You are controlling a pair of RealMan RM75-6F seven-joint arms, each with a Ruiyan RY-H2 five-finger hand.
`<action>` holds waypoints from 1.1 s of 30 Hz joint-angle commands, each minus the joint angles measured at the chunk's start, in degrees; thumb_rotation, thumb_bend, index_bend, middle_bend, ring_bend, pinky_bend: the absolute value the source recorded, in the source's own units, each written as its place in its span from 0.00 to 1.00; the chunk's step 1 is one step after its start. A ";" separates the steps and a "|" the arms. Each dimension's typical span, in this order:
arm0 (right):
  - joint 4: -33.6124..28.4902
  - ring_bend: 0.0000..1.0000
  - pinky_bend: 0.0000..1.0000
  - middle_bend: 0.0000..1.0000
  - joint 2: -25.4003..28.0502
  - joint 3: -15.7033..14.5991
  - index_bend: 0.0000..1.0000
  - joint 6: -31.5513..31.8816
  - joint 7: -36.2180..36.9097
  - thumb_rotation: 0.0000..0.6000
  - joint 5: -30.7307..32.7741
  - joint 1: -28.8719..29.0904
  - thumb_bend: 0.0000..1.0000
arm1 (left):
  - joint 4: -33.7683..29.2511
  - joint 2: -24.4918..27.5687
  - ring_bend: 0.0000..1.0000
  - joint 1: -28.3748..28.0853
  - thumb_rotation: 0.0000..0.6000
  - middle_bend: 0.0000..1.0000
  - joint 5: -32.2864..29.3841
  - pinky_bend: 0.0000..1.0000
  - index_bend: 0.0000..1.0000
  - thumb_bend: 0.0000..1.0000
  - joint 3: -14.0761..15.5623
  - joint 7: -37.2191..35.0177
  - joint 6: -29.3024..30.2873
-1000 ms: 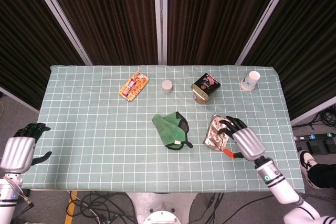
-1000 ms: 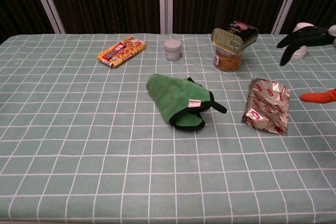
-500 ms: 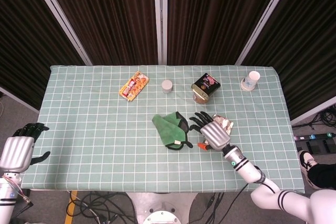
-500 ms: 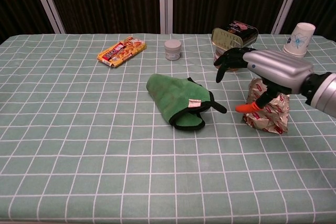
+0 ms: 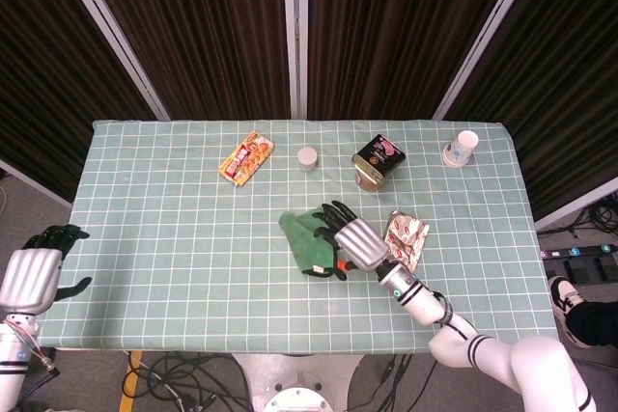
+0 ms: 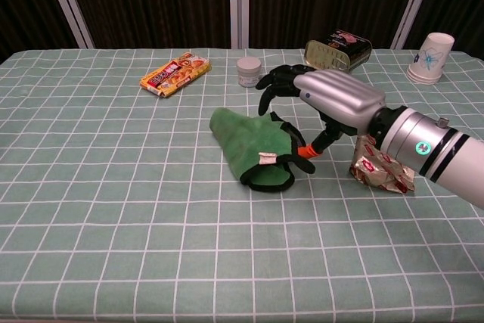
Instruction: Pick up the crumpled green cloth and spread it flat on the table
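The green cloth (image 5: 311, 240) lies crumpled near the middle of the surface (image 5: 154, 238), folded over itself, with a dark border and a small pale tag (image 6: 265, 157) on its near edge. I cannot read anything on this tag. The right hand (image 6: 327, 98) is above the right side of the cloth, its dark fingers (image 6: 274, 81) spread apart over the fabric. The orange thumb tip (image 6: 305, 151) is at the cloth's black edge, but from these views it is hard to say whether it really touches or pinches the fabric; I judge that nothing is gripped yet. The left hand (image 5: 31, 272) is far away, past the left edge of the surface, with its fingers apart and holding nothing.

So the task seems to be at its beginning: the hand has reached the cloth, but lifting, opening and laying it flat are all not done.

Just to the right of the cloth lies a shiny foil packet (image 6: 383, 172) with red marks, partly hidden by the right arm. Further back stand a dark tin (image 6: 339, 48) with a pink label, a small grey jar (image 6: 248, 71), an orange snack pack (image 6: 175, 73) and a white paper cup (image 6: 428, 57) with a blue drawing. The writing on these things is too small to read.
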 commanded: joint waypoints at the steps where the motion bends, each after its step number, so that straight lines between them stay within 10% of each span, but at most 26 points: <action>1: 0.55 0.01 0.05 0.12 -0.38 -0.72 0.33 0.22 0.40 1.00 -0.40 0.64 0.09 | 0.02 0.01 0.19 -0.12 1.00 0.26 -0.16 0.29 0.28 0.00 -0.01 0.06 -0.23; 18: 3.13 0.05 0.02 0.19 -2.72 -4.58 0.48 -1.57 0.15 1.00 -2.55 5.28 0.28 | -0.66 0.30 0.19 -0.13 1.00 0.26 -0.86 0.29 0.28 0.00 0.30 0.11 -0.83; 33: -2.98 0.12 0.02 0.30 -0.08 -1.56 0.70 -2.43 1.08 1.00 1.05 7.84 0.43 | 0.74 0.16 0.19 -1.75 1.00 0.26 0.51 0.29 0.28 0.00 -0.38 -4.54 -2.09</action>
